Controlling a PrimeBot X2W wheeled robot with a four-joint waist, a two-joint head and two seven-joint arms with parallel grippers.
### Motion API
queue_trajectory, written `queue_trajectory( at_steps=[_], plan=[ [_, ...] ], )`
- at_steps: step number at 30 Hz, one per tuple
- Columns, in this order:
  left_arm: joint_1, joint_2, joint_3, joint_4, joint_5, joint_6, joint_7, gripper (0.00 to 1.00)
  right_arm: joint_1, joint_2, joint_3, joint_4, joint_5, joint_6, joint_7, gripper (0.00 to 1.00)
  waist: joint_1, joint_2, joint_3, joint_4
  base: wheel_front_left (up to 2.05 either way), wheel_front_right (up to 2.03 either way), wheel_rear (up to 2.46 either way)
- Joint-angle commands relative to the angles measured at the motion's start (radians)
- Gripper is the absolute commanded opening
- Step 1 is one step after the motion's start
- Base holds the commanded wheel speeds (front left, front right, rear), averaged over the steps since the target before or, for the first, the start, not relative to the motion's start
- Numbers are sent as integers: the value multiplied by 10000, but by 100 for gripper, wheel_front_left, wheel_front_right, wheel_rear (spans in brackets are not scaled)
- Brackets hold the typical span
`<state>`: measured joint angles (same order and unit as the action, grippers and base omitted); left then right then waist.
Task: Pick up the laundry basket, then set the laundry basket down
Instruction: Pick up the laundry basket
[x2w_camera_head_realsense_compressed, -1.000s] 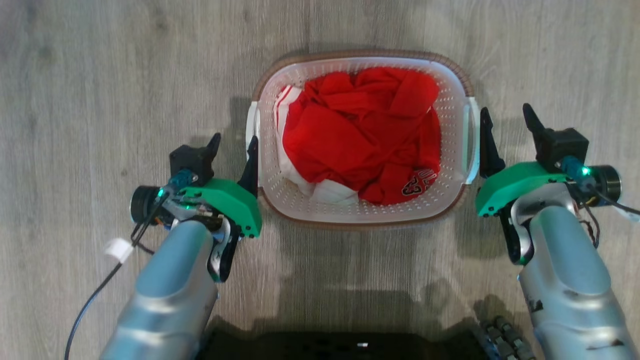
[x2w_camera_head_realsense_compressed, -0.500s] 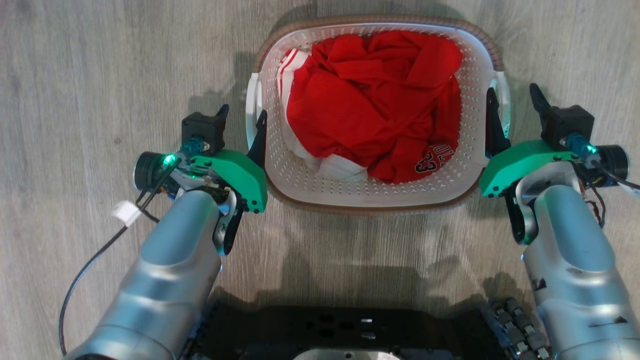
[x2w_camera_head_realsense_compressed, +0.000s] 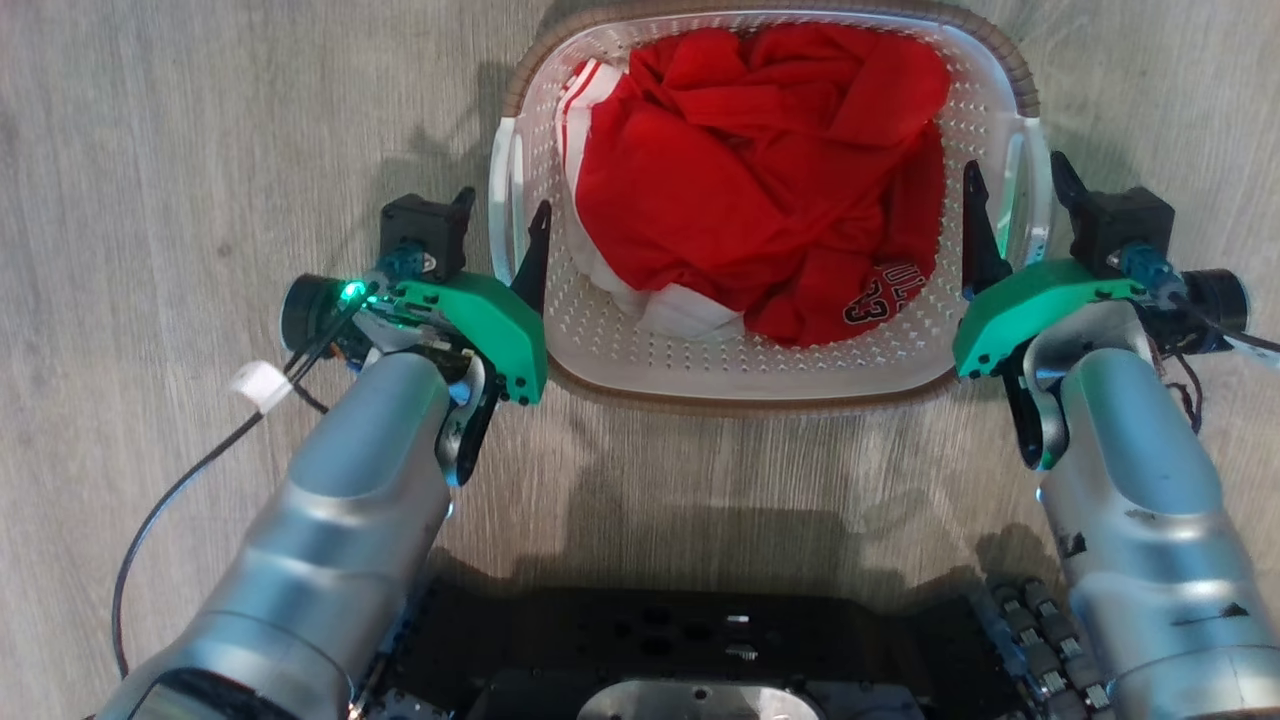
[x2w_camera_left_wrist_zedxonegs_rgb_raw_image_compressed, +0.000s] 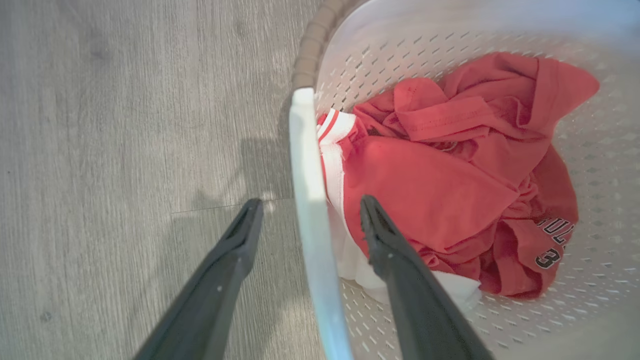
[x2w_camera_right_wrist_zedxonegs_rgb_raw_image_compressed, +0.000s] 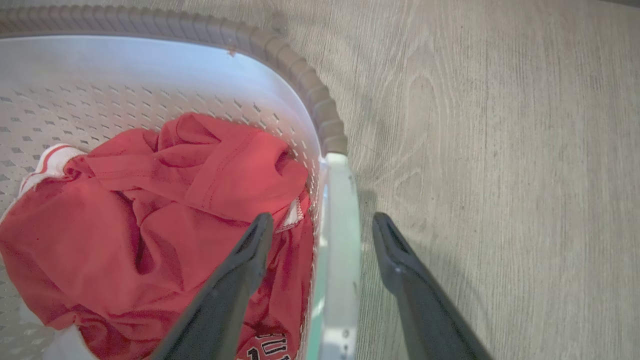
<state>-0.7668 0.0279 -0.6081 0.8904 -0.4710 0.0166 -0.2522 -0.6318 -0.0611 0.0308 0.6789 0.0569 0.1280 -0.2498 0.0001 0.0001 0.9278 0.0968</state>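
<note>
Head view: the white perforated basket (x2w_camera_head_realsense_compressed: 760, 365), brown-rimmed and heaped with red clothes (x2w_camera_head_realsense_compressed: 760, 180), sits on the grey wood floor (x2w_camera_head_realsense_compressed: 150, 150) just ahead of the robot's base (x2w_camera_head_realsense_compressed: 700, 640), long axis left to right, a white handle (x2w_camera_head_realsense_compressed: 502, 230) at each short end. Both arms (x2w_camera_head_realsense_compressed: 340, 520) reach forward alongside it; left gripper (x2w_camera_head_realsense_compressed: 503, 205) and right gripper (x2w_camera_head_realsense_compressed: 1012, 168) hold their fingers (x2w_camera_left_wrist_zedxonegs_rgb_raw_image_compressed: 400, 270) open, each pair straddling a handle, one finger inside, one outside.

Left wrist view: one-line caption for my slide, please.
Open left gripper straddles the white handle of the laundry basket holding red clothes.
</note>
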Motion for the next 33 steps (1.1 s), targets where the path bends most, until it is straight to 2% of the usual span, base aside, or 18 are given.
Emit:
queue_trajectory(
  at_steps=[1, 9, 10, 12, 13, 17, 18, 19, 20, 21, 22, 23, 24, 33],
  plan=[
    [168, 223, 113, -40, -88, -26, -95, 100, 342, 109, 238, -63, -70, 27, -120, 100, -1, -1, 30, 16, 0, 0, 0],
    [-145, 223, -533, 191, -677, 80, -95, 100, 52, 109, 401, 584, -42, 27, -120, 100, -1, -1, 152, 63, 0, 0, 0],
    [-166, 223, -595, 199, -737, 102, -95, 100, 24, 109, 401, 648, -23, 27, -120, 95, -1, -1, 154, 62, 0, 0, 0],
    [-194, 223, -698, 201, -847, 142, -95, 100, -39, 109, 379, 831, 7, 27, -120, 68, -1, -1, 158, 61, 0, 0, 0],
    [-206, 223, -748, 197, -888, 159, -95, 100, -69, 109, 371, 912, 20, 27, -120, 51, -1, -1, 160, 61, 0, 0, 0],
    [-247, 223, -910, 189, -989, 213, -95, 100, -174, 109, 335, 1156, 40, 27, -120, 39, -1, -1, 177, 46, 0, 0, 0],
    [-259, 223, -953, 188, -998, 218, -95, 87, -197, 109, 309, 1218, 33, 27, -120, 35, -1, -1, 181, 42, 0, 0, 0],
    [-271, 223, -991, 187, -1010, 223, -95, 70, -221, 109, 277, 1286, 21, 27, -120, 31, -1, -1, 183, 42, 0, 0, 0],
    [-280, 223, -1032, 186, -1021, 219, -95, 47, -245, 109, 249, 1358, 10, 27, -120, 27, -1, -1, 181, 44, 0, 0, 0],
    [-286, 223, -1074, 191, -1035, 208, -95, 33, -269, 109, 228, 1424, 5, 27, -120, 23, -1, -1, 176, 45, 0, 0, 0],
    [-292, 223, -1120, 204, -1047, 191, -95, 0, -292, 109, 208, 1496, -5, 27, -120, 17, -1, -1, 168, 46, 0, 0, 0],
    [-293, 223, -1169, 213, -1060, 169, -95, 0, -316, 109, 197, 1569, -9, 27, -120, 5, -1, -1, 156, 48, 0, 0, 0],
    [-289, 223, -1220, 220, -1079, 143, -95, 0, -341, 109, 191, 1633, -5, 27, -120, 0, -1, -1, 142, 50, 0, 0, 0],
    [-250, 223, -1454, 275, -1294, 134, -95, 0, -427, 109, 302, 2029, 153, 27, -120, 0, -1, -1, -71, 81, 0, 0, 0]
  ],
)
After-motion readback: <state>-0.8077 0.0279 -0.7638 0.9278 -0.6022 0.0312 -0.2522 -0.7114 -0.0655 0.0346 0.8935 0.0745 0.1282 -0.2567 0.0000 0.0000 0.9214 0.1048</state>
